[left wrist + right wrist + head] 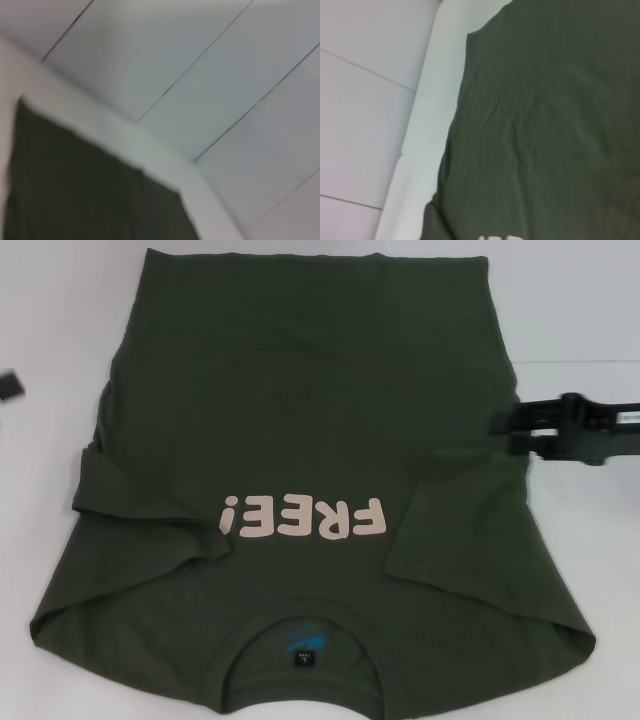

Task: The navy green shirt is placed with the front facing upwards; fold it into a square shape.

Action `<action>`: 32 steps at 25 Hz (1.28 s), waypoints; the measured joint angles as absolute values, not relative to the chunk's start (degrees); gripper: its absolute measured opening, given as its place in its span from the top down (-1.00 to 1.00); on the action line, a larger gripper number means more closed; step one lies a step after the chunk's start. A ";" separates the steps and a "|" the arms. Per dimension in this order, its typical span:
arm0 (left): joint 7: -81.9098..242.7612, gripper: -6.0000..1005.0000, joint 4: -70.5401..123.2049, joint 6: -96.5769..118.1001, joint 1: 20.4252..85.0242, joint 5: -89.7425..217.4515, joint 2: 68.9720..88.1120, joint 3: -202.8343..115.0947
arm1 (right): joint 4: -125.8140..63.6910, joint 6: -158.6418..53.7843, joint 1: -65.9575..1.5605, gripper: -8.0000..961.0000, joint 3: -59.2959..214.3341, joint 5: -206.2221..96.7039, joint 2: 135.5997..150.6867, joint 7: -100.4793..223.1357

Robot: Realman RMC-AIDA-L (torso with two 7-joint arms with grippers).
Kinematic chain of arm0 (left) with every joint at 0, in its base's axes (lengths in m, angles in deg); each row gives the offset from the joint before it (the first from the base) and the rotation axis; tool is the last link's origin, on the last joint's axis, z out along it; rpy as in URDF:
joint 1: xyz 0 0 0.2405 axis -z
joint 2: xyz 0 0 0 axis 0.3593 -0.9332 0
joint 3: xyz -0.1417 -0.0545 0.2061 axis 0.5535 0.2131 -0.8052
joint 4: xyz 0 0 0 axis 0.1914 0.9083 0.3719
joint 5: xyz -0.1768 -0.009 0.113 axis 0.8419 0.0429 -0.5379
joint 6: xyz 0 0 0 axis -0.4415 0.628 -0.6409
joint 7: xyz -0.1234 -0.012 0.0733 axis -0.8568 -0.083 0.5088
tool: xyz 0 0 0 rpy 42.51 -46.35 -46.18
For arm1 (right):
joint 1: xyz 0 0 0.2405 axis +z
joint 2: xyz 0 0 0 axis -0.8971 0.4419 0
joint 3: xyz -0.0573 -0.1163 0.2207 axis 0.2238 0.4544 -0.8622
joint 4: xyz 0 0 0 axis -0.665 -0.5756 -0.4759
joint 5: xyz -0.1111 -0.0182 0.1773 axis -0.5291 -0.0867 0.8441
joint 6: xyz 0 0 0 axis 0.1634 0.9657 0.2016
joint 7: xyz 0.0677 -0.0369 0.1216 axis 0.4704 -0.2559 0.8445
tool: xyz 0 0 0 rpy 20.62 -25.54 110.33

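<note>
Head view: shirt [300,440] lies face up across the desk [580,310], collar at 6 o'clock, both sleeves already folded inward. Right claw [500,430] at 3 o'clock by the shirt's edge; it is partly open. Left claw barely in view. Next, probably: grip the hem, fold lengthwise.

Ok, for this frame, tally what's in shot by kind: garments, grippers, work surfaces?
Garments: 1, the navy green shirt, front up, both sleeves folded in.
Grippers: 2, the right gripper at the shirt's edge, the left gripper barely in view.
Work surfaces: 1, the white table.
Total: 4
</note>
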State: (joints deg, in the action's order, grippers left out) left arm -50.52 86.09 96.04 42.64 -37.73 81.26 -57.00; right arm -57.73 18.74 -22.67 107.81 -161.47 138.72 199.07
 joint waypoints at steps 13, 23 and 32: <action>-64.10 -0.83 86.25 106.66 43.58 -65.09 79.64 -53.77 | -60.90 24.99 -26.34 -0.55 107.56 -161.52 134.96 199.51; -64.31 -0.83 80.32 100.73 43.53 -66.31 80.02 -54.66 | -60.90 24.99 -26.82 -0.55 107.61 -161.59 135.06 199.24; -65.25 -0.83 76.66 94.77 43.95 -66.39 80.26 -54.64 | -60.89 24.72 -26.95 -0.56 107.49 -161.31 135.29 199.15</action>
State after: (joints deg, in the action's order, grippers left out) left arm -65.25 76.66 94.77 43.95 -66.39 80.26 -54.64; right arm -60.89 24.72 -26.95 107.49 -161.31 135.29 199.15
